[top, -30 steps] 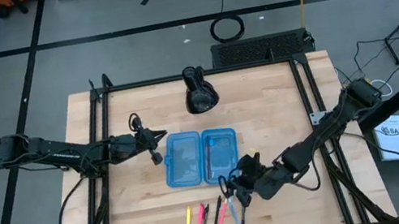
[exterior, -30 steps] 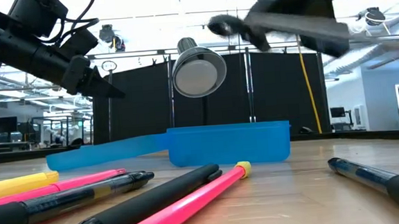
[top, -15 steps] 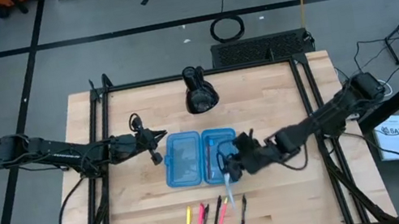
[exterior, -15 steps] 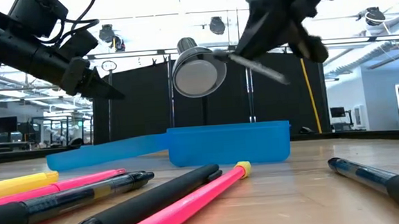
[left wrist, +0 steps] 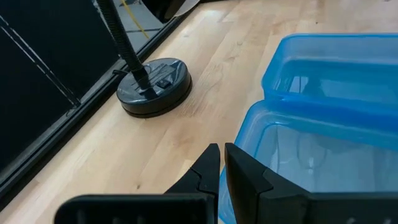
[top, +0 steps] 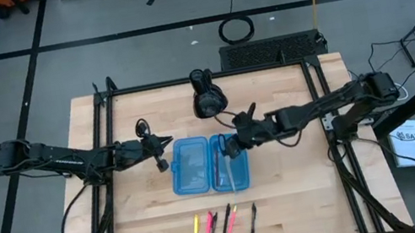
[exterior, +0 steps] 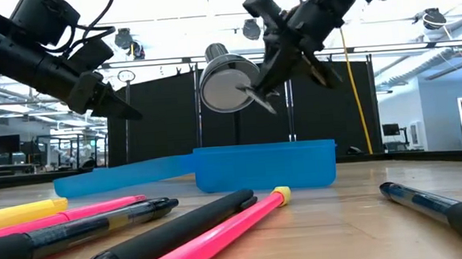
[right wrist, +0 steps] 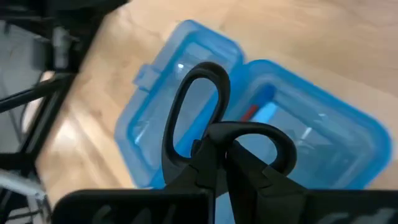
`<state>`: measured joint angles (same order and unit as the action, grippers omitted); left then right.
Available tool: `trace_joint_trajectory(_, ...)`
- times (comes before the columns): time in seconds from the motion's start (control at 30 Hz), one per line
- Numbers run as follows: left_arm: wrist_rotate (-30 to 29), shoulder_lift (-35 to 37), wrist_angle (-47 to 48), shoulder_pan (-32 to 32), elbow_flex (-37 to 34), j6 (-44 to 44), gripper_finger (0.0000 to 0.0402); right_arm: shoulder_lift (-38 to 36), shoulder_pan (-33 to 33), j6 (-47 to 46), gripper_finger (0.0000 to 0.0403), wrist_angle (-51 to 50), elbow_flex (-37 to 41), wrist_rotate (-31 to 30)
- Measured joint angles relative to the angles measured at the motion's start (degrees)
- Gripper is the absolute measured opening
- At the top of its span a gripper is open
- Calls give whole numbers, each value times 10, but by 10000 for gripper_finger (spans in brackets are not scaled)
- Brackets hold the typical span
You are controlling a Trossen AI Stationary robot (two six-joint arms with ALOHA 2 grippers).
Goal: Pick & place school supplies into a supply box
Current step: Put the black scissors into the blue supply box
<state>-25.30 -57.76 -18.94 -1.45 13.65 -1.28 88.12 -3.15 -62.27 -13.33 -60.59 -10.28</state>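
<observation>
- The right claw point(top: 234, 143) pinches black-handled scissors point(right wrist: 208, 134) above the open blue supply box point(top: 208, 164).
- Next, I judge: lower, then release inside.
- The left claw point(top: 164, 153), pressed together, waits beside the box.
- Pens point(top: 223, 227) lie on the wooden table point(top: 307, 193); a bright hall lies beyond.

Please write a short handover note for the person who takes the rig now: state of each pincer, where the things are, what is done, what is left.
Right pincer: shut on the scissors, above the open supply box.
Left pincer: shut, empty, beside the box's left half.
Pens and pencils: in a row on the table's front edge.
Done: scissors picked up; something red and blue seems to lie in the box already.
Left: put the scissors in, then the pens and pencils.
</observation>
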Motion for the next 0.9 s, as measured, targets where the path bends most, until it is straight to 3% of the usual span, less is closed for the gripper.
trace_joint_trajectory(0.37,0,0,5,0,0,1,31,1,50,15,8,-24,0,13)
trace_joint_trajectory(0.9,-2,0,2,2,0,0,31,30,32,3,8,-16,20,-3)
